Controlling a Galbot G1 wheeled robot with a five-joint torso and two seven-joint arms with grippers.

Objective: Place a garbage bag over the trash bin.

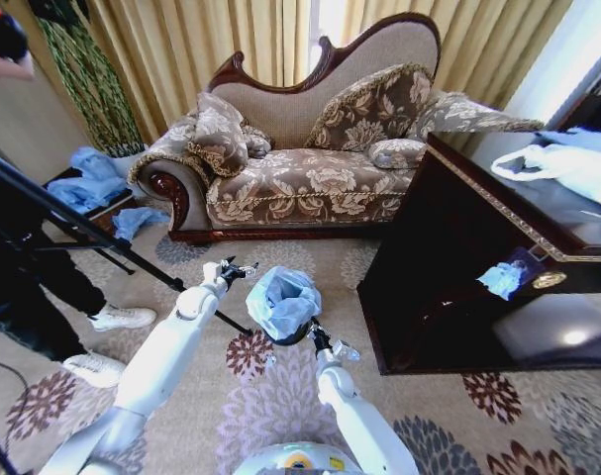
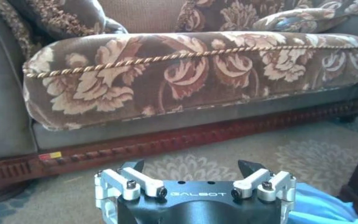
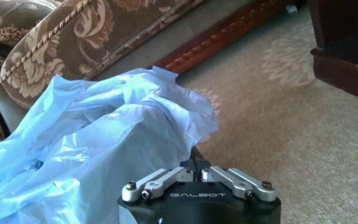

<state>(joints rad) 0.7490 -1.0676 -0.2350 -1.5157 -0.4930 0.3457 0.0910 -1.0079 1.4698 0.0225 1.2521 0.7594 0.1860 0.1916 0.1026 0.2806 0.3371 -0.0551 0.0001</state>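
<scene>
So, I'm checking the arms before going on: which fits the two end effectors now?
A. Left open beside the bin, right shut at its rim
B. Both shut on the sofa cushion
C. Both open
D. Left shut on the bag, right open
A: the left end effector has its fingers spread over the carpet, while the right end effector is closed at the rim of the small black trash bin, against the crinkly light-blue garbage bag.
</scene>
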